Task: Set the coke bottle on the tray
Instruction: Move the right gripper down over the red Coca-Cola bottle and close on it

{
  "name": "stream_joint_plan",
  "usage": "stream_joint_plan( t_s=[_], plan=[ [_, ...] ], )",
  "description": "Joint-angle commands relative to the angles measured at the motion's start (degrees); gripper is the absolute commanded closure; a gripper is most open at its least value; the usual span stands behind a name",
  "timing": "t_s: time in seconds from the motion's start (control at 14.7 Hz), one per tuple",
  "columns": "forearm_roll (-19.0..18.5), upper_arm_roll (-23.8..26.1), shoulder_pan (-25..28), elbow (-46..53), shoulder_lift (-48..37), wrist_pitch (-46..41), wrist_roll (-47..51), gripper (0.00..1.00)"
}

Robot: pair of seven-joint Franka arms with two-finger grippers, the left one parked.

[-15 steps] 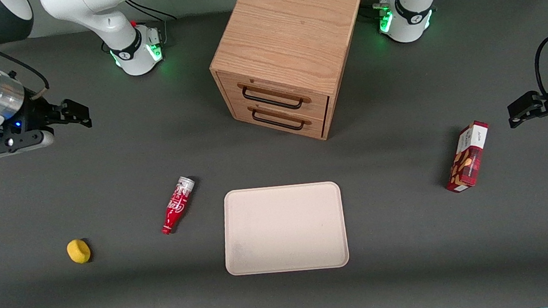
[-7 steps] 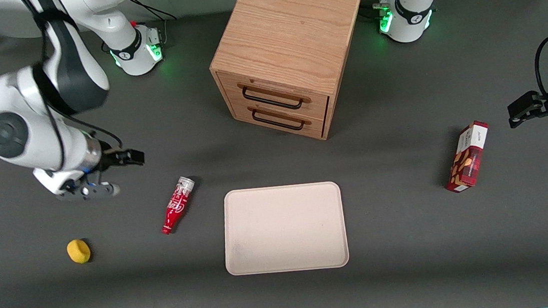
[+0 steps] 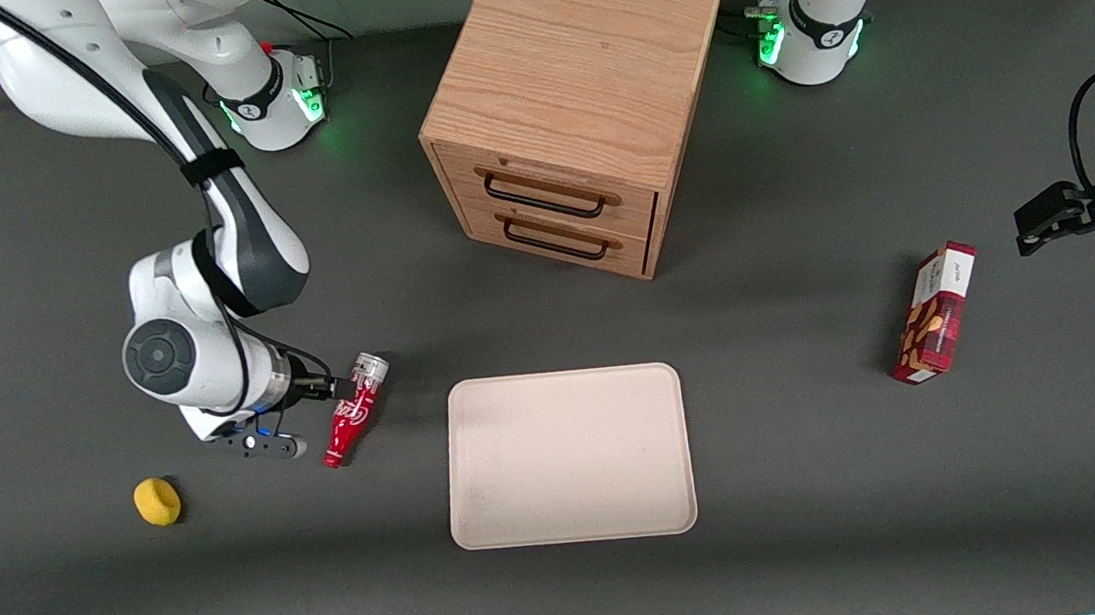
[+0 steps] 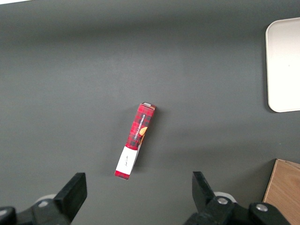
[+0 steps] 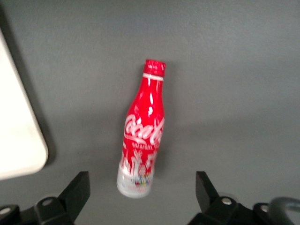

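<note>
Presently the gripper [image 5: 143,197] hung wide open above the bottle [image 3: 353,409], which lay flat on the table just beside the tray [image 3: 568,455]. Descent ought to straddle the body squarely before closing.

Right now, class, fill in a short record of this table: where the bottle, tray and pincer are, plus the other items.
bottle: lying on the table beside the tray, not on it
tray: nothing on it, nearer the camera than the cabinet
pincer: open, above the bottle's silver end, fingers either side
cabinet: both drawers shut
box: toward the parked arm's end
yellow ball: toward the working arm's end
</note>
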Motion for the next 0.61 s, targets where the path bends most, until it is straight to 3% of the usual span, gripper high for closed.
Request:
stream_joint_plan(
  t_s=[0.0, 0.41, 0.54],
  plan=[
    [0.32, 0.07, 0.2, -3.21, 1.51, 6.82, 3.91, 0.0],
    [0.14, 0.07, 0.55, -9.28, 3.36, 19.04, 8.65, 0.0],
    [-0.04, -0.02, 1.33, -9.28, 4.33, 19.5, 8.92, 0.0]
  ],
)
